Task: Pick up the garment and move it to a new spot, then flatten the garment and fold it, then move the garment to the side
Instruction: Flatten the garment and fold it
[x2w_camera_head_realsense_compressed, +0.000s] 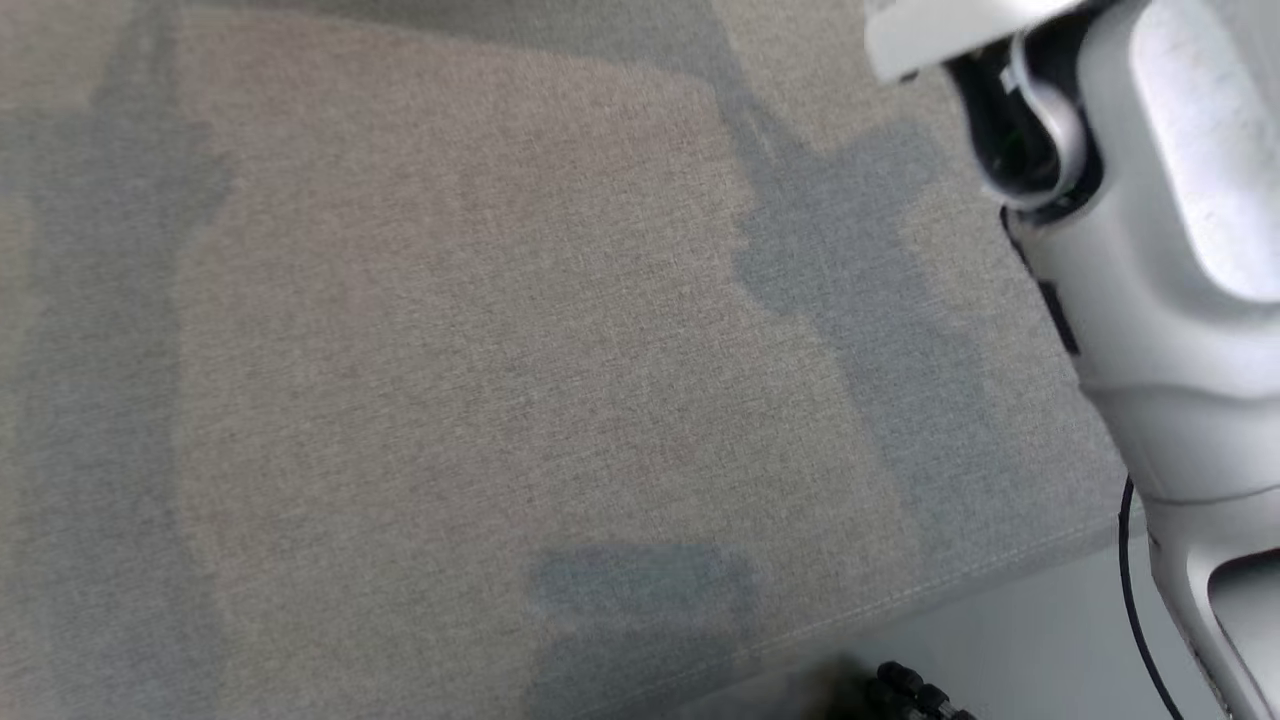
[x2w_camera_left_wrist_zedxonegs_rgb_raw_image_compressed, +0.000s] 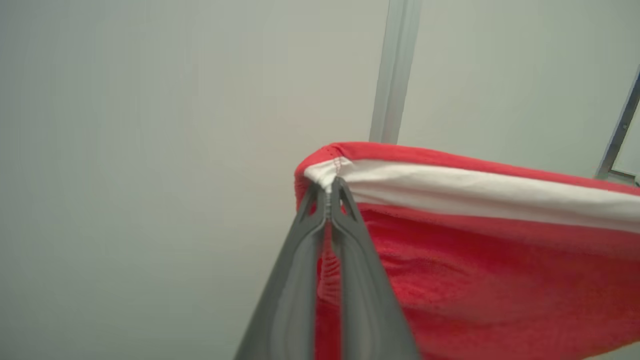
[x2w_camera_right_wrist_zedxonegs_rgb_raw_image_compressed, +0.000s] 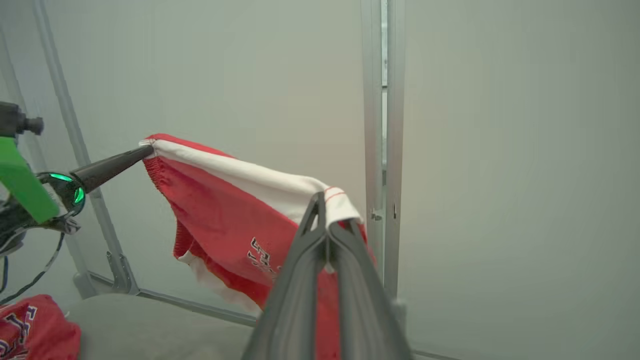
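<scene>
The garment (x2w_camera_right_wrist_zedxonegs_rgb_raw_image_compressed: 220, 215) is red with a white band and dark lettering, and it hangs in the air stretched between both grippers. In the right wrist view my right gripper (x2w_camera_right_wrist_zedxonegs_rgb_raw_image_compressed: 325, 220) is shut on one end of the white band. The left gripper (x2w_camera_right_wrist_zedxonegs_rgb_raw_image_compressed: 142, 152) pinches the other end at the left of that view. In the left wrist view the left gripper (x2w_camera_left_wrist_zedxonegs_rgb_raw_image_compressed: 329, 192) is shut on the band's corner, and the garment (x2w_camera_left_wrist_zedxonegs_rgb_raw_image_compressed: 475, 260) spreads away to the right. Its lower part is hidden behind the fingers.
A grey cloth-covered table (x2w_camera_head_realsense_compressed: 450, 350) lies below, its edge (x2w_camera_head_realsense_compressed: 950, 585) running at the lower right. A pale forearm (x2w_camera_head_realsense_compressed: 1170, 250) crosses the upper right. Another red garment (x2w_camera_right_wrist_zedxonegs_rgb_raw_image_compressed: 35, 325) lies at the table's far corner. A metal frame post (x2w_camera_right_wrist_zedxonegs_rgb_raw_image_compressed: 382, 150) stands behind.
</scene>
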